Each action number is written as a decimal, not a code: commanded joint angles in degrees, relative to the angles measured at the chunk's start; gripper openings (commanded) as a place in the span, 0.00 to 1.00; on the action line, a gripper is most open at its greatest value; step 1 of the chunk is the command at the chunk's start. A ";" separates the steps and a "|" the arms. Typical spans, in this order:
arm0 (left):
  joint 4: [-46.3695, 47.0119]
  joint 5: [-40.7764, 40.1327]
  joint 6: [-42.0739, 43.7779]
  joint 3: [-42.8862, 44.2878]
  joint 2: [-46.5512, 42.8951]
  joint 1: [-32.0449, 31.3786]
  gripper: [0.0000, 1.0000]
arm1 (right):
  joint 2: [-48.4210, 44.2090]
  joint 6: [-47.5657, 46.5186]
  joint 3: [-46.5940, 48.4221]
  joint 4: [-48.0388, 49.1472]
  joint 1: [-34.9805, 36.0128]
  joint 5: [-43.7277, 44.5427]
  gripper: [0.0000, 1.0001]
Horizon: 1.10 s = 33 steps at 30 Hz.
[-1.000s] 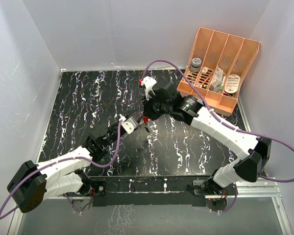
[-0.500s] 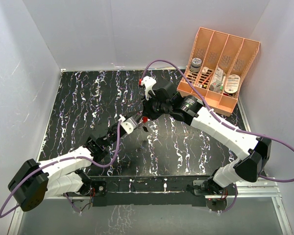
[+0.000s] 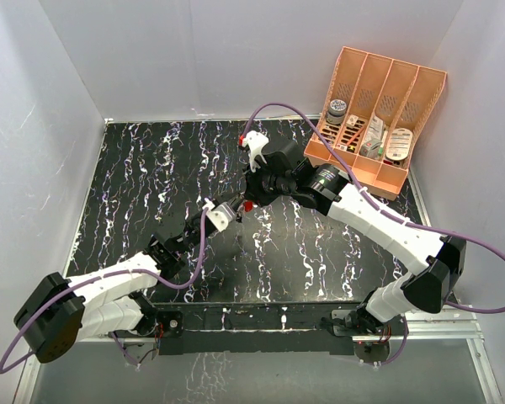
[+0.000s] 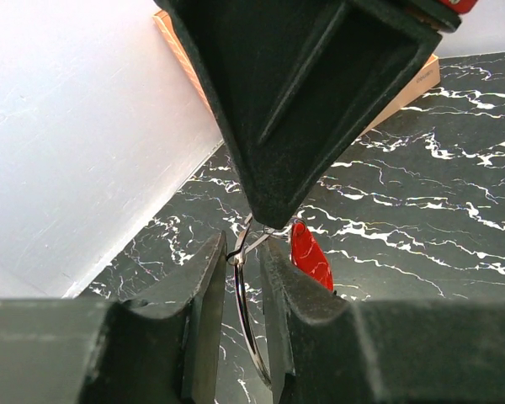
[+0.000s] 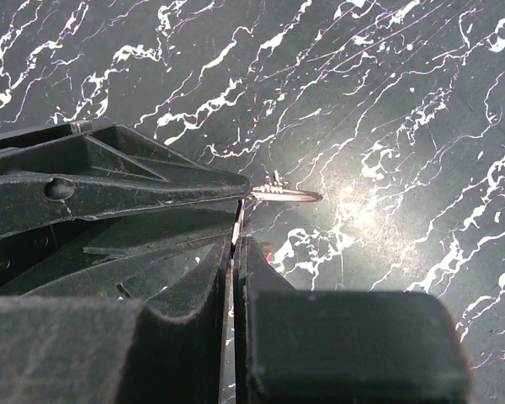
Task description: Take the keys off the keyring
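Item: keyring (image 4: 246,320), thin stiff wire, light, prob. slippery. It's hanging above table (image 3: 151,185) w/ keys (image 5: 282,194) + red piece (image 4: 310,257). R gripper (image 5: 234,244) is pinching its top, nearly closed. L gripper (image 4: 244,246) is straddling the wire, jaws narrow, grip unclear. Suggest gripping key flats, not wire.

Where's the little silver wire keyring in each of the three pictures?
Top external: the thin silvery metal wire keyring is at mid-table, where the left gripper and right gripper meet; tiny.
Left wrist: lower centre, between the left gripper's fingers.
Right wrist: probably the pale sliver between the right gripper's fingers; hard to tell.
Shared landmark: the black tabletop with white veins.
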 commanded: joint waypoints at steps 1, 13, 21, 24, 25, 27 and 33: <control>3.05 1.19 -0.73 0.08 0.75 -0.25 0.21 | -2.05 0.78 3.20 4.88 0.29 -0.56 0.00; 5.75 1.27 -1.49 -0.21 1.46 -0.24 0.21 | -1.92 1.04 2.86 5.33 0.37 -0.97 0.00; 5.00 2.80 -2.32 0.67 2.10 -0.25 0.10 | -2.00 1.12 2.69 5.57 0.37 -0.96 0.00; 4.79 2.97 -2.73 0.66 1.97 -0.29 0.00 | -2.18 1.07 2.68 5.82 0.33 -0.92 0.00; 4.88 2.97 -2.83 0.62 1.84 -0.21 0.00 | -2.30 1.09 2.61 5.92 0.36 -0.95 0.00; 5.74 2.84 -3.13 0.29 1.56 -0.29 0.00 | -2.28 1.10 2.43 5.96 0.37 -0.79 0.00; 9.17 -0.15 -4.07 -0.91 0.98 -0.25 0.00 | -2.27 1.10 1.99 6.03 0.33 -0.86 0.00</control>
